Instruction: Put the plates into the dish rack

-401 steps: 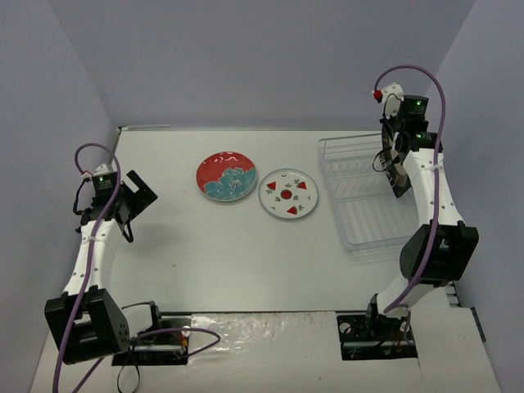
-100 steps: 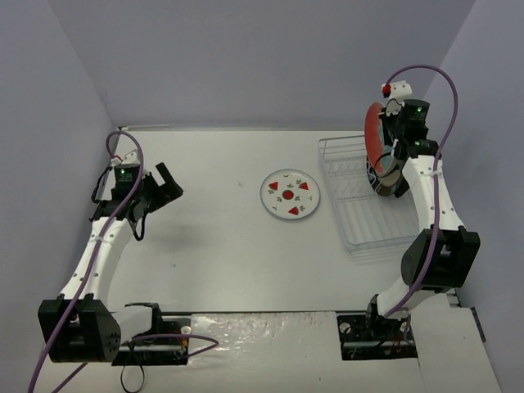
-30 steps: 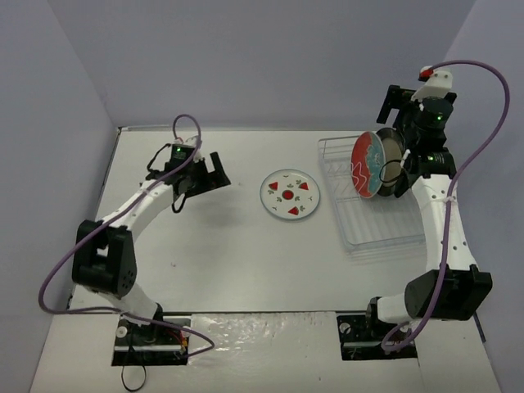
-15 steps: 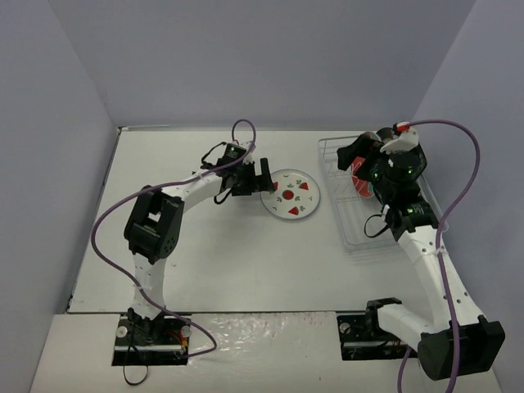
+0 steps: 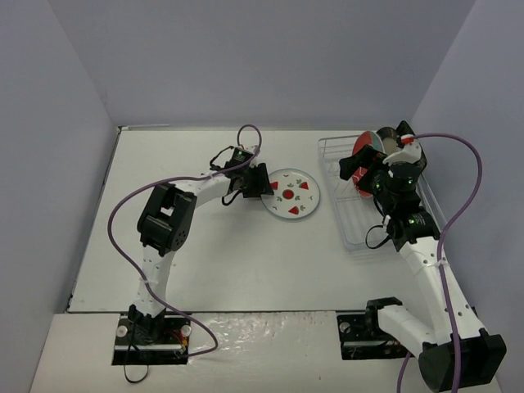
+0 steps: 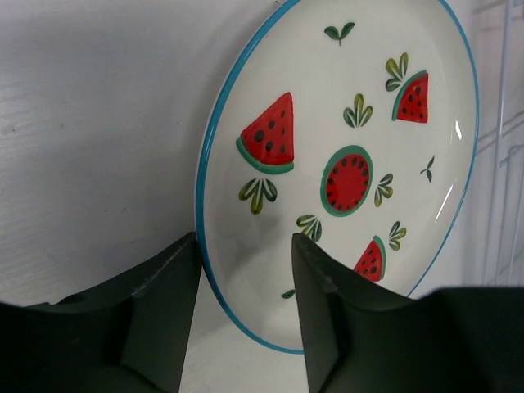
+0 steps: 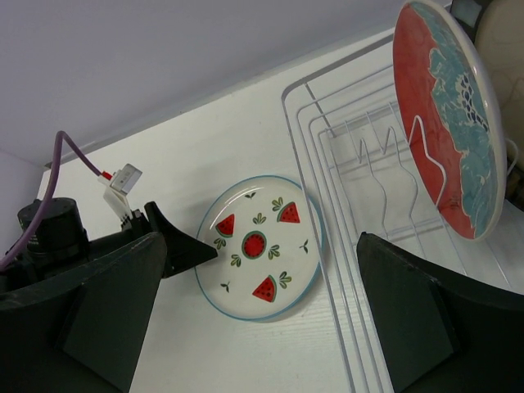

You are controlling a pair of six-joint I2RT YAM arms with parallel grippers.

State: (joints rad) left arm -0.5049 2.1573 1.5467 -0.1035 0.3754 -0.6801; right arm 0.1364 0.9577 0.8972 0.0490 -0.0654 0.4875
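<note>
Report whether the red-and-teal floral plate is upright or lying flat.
Upright: the floral plate stands on edge among the tines of the dish rack.

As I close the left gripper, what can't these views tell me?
- Left wrist: near rim of the round white watermelon-slice plate, partly behind the closing left gripper; contact unclear.
- Top external: round red-and-teal floral plate mostly behind the right gripper; its slot in the clear wire dish rack unreadable.
- Right wrist: beige plate cut off by the right edge.

We saw a robot lab bench, a white table (image 5: 246,270) boxed in by plain lilac walls (image 5: 246,57), left arm (image 5: 164,225) and right arm (image 5: 430,270) bolted at its near edge, purple cables (image 5: 480,173) looping loose.
</note>
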